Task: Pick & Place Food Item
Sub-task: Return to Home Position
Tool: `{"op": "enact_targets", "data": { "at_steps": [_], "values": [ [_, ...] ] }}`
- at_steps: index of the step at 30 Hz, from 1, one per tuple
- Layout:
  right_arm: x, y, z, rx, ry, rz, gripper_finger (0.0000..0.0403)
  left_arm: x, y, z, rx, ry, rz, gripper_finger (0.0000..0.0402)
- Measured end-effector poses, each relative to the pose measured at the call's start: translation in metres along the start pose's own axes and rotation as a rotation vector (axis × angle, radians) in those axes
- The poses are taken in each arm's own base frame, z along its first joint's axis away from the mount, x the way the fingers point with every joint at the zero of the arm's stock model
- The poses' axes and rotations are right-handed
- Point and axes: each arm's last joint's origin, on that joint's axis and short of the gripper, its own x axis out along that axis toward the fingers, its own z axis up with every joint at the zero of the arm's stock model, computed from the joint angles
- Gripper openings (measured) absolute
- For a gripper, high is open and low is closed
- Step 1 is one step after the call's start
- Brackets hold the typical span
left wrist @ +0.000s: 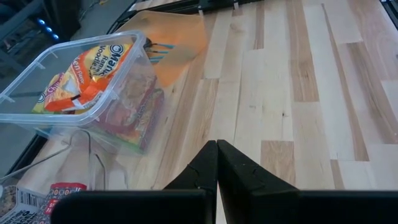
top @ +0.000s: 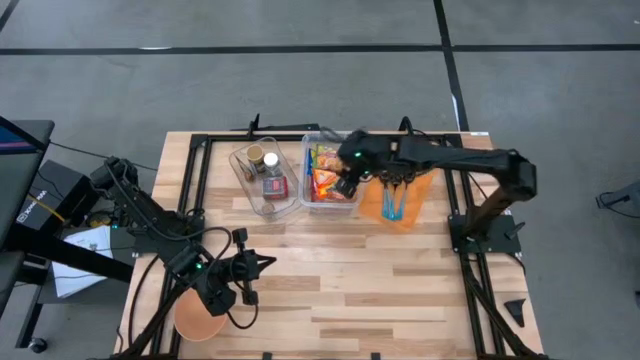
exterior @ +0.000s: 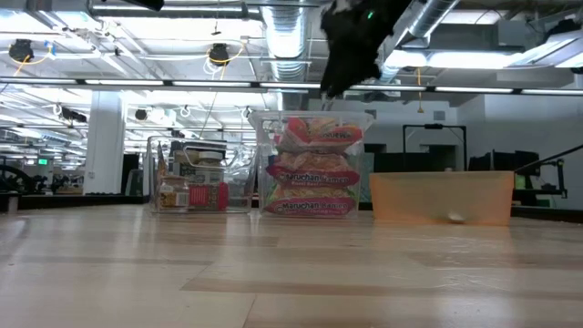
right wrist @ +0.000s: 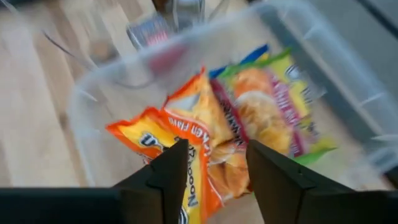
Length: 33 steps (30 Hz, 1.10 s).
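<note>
On the bench [top: 400, 290], the noodle bin [top: 306, 190] stands at the far edge with the orange noodle pack [right wrist: 146, 140] inside. The right gripper [right wrist: 216, 149] hangs above it, fingers spread, empty. Lift it clear of the rim before retracting. The left gripper [left wrist: 217, 146], fingers pressed together, waits near the front-left corner.

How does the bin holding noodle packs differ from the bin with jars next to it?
The noodle bin is full of noodle packs; the jar bin holds a yellow-lidded jar and a red can. The noodle bin sits square to the table edge; the jar bin is skewed. The open right gripper hangs over the noodle bin, not the jar bin. Both are clear plastic.
</note>
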Motion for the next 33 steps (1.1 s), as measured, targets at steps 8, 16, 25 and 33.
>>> {"op": "enact_targets", "data": {
  "at_steps": [8,16,25,33],
  "values": [
    [-0.094,0.009,-0.006,-0.060,-0.191,0.099,0.0176,0.001,0.001,-0.006,0.018,0.022,-0.001,0.0001],
    [-0.133,0.076,-0.052,-0.188,-0.289,0.241,0.0167,0.008,0.004,-0.029,0.020,0.037,0.048,0.0001],
    [-0.112,0.141,-0.163,-0.228,-0.562,0.389,0.0163,-0.021,0.027,-0.036,-0.174,-0.250,-0.030,0.0001],
    [-0.097,0.139,-0.207,-0.139,-0.622,0.436,0.0163,0.000,0.067,-0.068,-0.255,-0.599,-0.302,0.0001]
  ]
}}
